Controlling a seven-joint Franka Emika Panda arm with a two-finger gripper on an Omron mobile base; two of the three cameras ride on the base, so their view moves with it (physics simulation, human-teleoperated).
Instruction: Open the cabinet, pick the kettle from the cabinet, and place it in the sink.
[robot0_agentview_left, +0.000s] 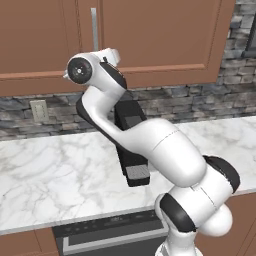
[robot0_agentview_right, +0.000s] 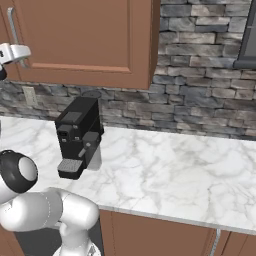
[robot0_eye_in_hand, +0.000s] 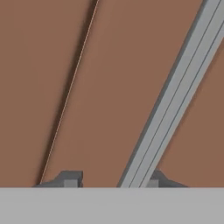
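- Cabinet (robot0_agentview_left: 160, 35) door closed.
- Gripper (robot0_eye_in_hand: 111, 181) at the handle (robot0_eye_in_hand: 175, 100); fingers (robot0_eye_in_hand: 70, 178) straddle the bar, whether clenched I cannot tell.
- Coffee machine (robot0_agentview_right: 77, 135) near counter's (robot0_agentview_right: 175, 170) back edge.

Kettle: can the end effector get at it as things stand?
Probably not yet. The cabinet door looks shut, so anything inside is closed off. The end effector sits at the door's silver handle, fingertips either side of the bar; opening the door comes first.

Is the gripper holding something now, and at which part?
It cannot be told for sure. The gripper is at the cabinet door, its fingertips either side of the silver bar handle, low on the bar.
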